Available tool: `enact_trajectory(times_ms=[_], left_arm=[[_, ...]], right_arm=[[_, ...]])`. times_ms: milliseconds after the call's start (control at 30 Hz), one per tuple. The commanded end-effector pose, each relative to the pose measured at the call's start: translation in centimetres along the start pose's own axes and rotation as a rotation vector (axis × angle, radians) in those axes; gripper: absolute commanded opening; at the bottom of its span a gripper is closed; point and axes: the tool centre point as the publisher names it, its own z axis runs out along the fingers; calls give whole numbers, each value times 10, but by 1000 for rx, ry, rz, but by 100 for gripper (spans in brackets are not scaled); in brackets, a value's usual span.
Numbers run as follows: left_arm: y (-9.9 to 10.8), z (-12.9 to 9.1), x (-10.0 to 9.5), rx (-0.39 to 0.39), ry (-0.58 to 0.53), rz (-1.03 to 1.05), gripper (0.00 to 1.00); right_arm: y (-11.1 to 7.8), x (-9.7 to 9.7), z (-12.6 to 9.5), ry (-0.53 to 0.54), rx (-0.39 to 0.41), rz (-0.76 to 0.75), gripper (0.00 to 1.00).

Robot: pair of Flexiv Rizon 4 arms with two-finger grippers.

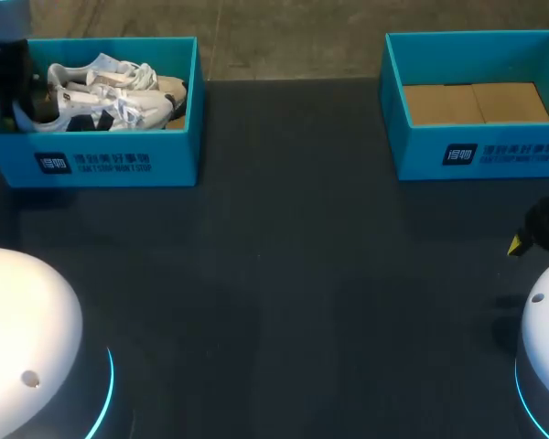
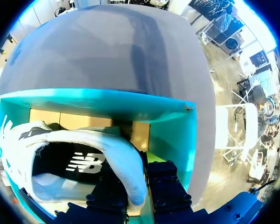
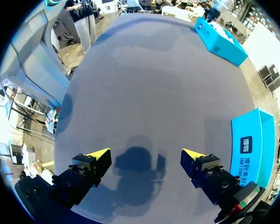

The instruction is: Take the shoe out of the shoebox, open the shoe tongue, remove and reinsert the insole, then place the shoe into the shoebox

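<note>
Right gripper (image 3: 147, 156) hangs wide open over the tabletop (image 1: 293, 274) near its right edge; left gripper (image 2: 140, 184) pinches the heel of the white shoe (image 2: 113, 145), which lies inside the shoebox (image 1: 119, 163) at the far left corner.

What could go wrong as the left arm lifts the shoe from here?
1. The left gripper pinches only the soft heel rim of the shoe, so the shoe may sag, swing or slip out when lifted.
2. A wall of the box stands close beside that gripper; the shoe or a finger could catch it and drag the box along.
3. The right gripper hangs open over the bare table, far off, so nothing steadies the box.
</note>
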Motion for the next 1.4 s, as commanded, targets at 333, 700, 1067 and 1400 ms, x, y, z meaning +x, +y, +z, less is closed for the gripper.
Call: enact_trajectory(times_ms=[333,700,1067,1400], left_arm=[[-5,-37,12,-38,-20,-13,0],[-1,-73,27,-82,-29,-37,0],[3,-116,45,-104,-31,-41,0],[-23,-138,41,-78,-43,-21,0]], right_arm=[[1,1,1,-2,5,1,100],[1,1,1,-2,5,1,100],[1,1,1,-2,5,1,100],[1,1,1,-2,5,1,100]])
